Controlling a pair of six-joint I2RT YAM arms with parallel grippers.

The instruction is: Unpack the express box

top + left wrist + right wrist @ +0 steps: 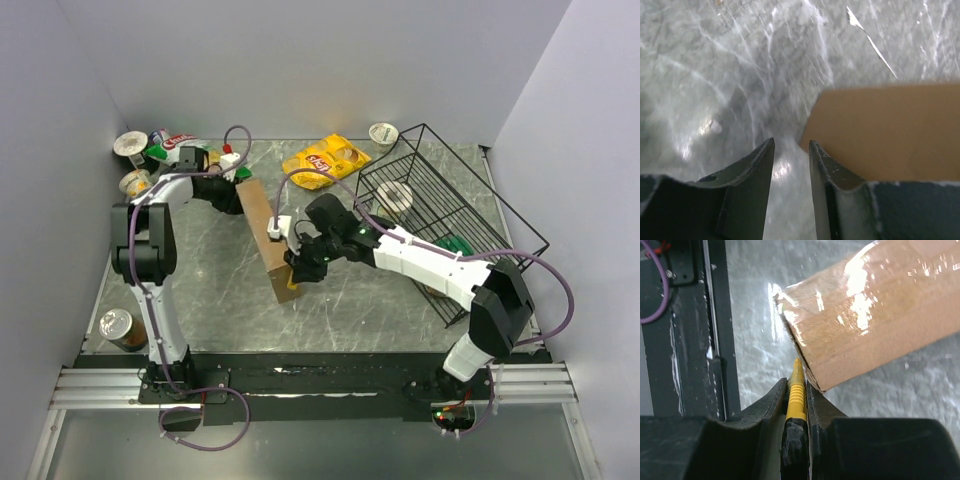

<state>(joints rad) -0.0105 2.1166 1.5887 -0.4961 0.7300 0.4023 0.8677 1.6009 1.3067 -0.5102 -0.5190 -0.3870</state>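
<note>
Express box [268,240] is standing on edge at bench [200,290] centre; right gripper [797,386] is pinching yellow cutter [796,399] at its corner, left gripper [791,143] gaping alongside.

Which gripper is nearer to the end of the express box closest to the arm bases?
Right. The right gripper, holding a yellow cutter, is at that near corner of the express box. The left gripper sits open at the far end.

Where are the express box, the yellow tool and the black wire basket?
express box [258,215], top external view, its brown side face.
yellow tool [796,395], right wrist view, its ribbed body.
black wire basket [485,185], top external view, its upper rim.
</note>
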